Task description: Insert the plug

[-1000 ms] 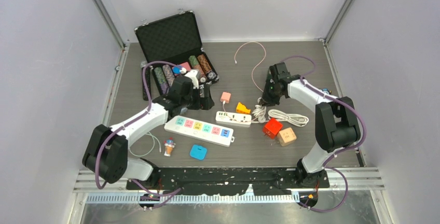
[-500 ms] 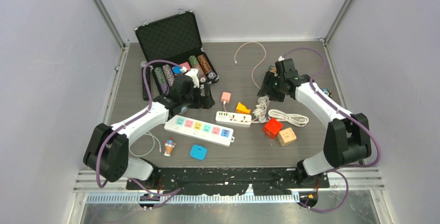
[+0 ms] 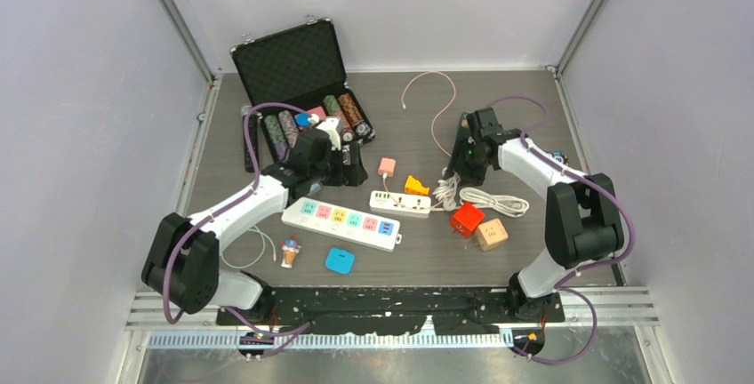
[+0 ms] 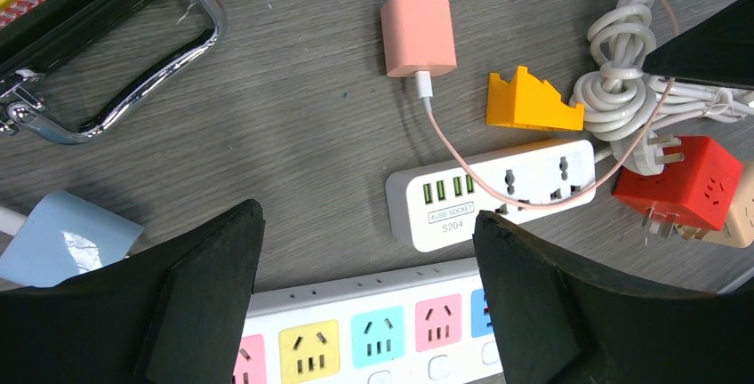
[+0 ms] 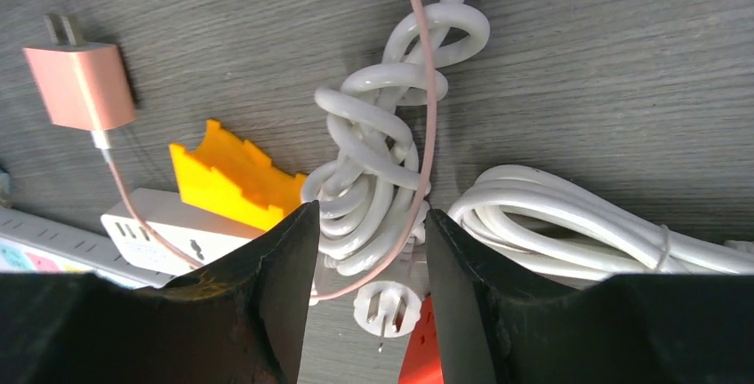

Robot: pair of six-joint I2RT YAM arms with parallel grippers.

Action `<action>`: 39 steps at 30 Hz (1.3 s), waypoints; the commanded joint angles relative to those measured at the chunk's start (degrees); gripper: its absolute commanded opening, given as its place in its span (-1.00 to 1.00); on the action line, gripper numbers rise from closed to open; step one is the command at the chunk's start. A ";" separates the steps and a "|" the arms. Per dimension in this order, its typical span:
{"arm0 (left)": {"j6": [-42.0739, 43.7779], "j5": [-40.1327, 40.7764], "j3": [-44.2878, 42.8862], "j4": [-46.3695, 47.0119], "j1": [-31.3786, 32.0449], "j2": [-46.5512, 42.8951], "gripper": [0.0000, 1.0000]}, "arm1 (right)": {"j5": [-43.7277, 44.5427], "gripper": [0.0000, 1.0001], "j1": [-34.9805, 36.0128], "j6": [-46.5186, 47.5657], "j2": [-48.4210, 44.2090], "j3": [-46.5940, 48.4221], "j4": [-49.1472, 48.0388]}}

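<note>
The white three-pin plug [image 5: 389, 306] lies on the table, prongs showing, at the end of a knotted white cord [image 5: 373, 162] with a thin pink cable across it. My right gripper [image 5: 372, 212] hangs over that knot, open, one jaw on either side of the coils and the plug just below the gap. From above, the right gripper [image 3: 461, 164] sits at the cord's far end. A small white USB strip [image 3: 400, 202] and a long strip with coloured sockets [image 3: 342, 222] lie mid-table. My left gripper [image 4: 369, 215] is open and holds nothing above the long strip [image 4: 373, 331].
A pink charger [image 3: 386, 167] and yellow block [image 3: 415, 186] lie behind the small strip. A red cube [image 3: 466, 219] and tan cube [image 3: 491, 234] sit right of the plug. An open black case [image 3: 293, 64] stands back left. A blue pad [image 3: 340, 260] and toy [image 3: 291, 251] lie near.
My right gripper went from shut to open, rose and swung back, then came down again over the knotted cord. The left arm has not moved.
</note>
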State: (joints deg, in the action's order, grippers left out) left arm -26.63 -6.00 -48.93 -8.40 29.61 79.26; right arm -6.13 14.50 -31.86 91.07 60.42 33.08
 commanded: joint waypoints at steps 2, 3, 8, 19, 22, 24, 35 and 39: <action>0.14 1.68 0.50 1.65 -0.25 -2.83 0.75 | -1.63 0.03 -0.24 -0.14 3.19 2.51 1.26; 0.18 1.80 0.45 1.55 -0.27 -3.01 0.75 | -1.96 -0.01 -0.26 -0.09 3.80 2.81 1.30; 0.65 2.64 0.41 0.79 -0.25 -3.96 0.75 | -1.86 -0.77 -0.14 0.56 1.91 4.43 -1.09; 1.57 3.80 0.53 -0.33 -0.36 -5.07 0.76 | 1.31 -0.89 -0.05 9.12 2.90 22.32 -0.09; 1.67 3.72 0.31 -0.38 -0.34 -4.96 0.76 | 2.00 -0.90 -0.13 12.26 6.52 26.41 -5.71; 1.80 3.71 0.20 -0.55 -0.34 -4.83 0.76 | 1.97 -0.90 -0.14 14.00 9.35 29.07 -8.35; 3.34 2.24 0.49 -1.10 -0.38 -2.57 0.75 | 4.50 -0.26 -0.13 17.70 20.47 37.38 -13.06; 3.95 -0.28 0.48 -1.25 -0.29 -0.17 0.68 | 5.81 0.46 0.00 17.23 19.06 38.11 -11.44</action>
State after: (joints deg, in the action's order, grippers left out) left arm -24.40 -3.75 -48.49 -10.00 29.50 76.93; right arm -2.52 14.50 -15.51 113.03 94.54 23.75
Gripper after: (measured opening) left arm 0.863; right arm 0.626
